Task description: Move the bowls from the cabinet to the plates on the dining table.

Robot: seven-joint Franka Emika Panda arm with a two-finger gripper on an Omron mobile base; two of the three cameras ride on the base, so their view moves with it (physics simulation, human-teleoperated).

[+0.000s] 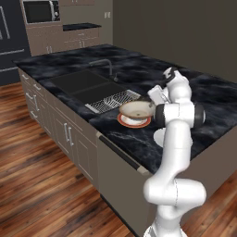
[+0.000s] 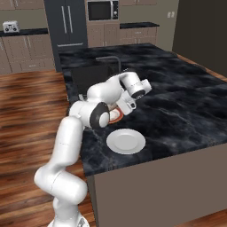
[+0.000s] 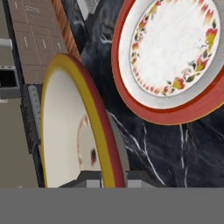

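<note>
Black marble dining table point(image 1: 139, 139), gripper point(image 3: 114, 177) clamped on cream bowl point(image 1: 136, 109) rim, above orange-red plate point(image 1: 134, 121).

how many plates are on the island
2. The orange-red plate lies near the sink, under the bowl that the fingers hold by its rim. The white plate lies bare near the island's front edge. More could be hidden behind the arm.

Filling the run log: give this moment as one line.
pincer: shut on cream bowl rim | bowl: above orange-red plate, not set down | white plate: bare | next: lower bowl, probably
</note>
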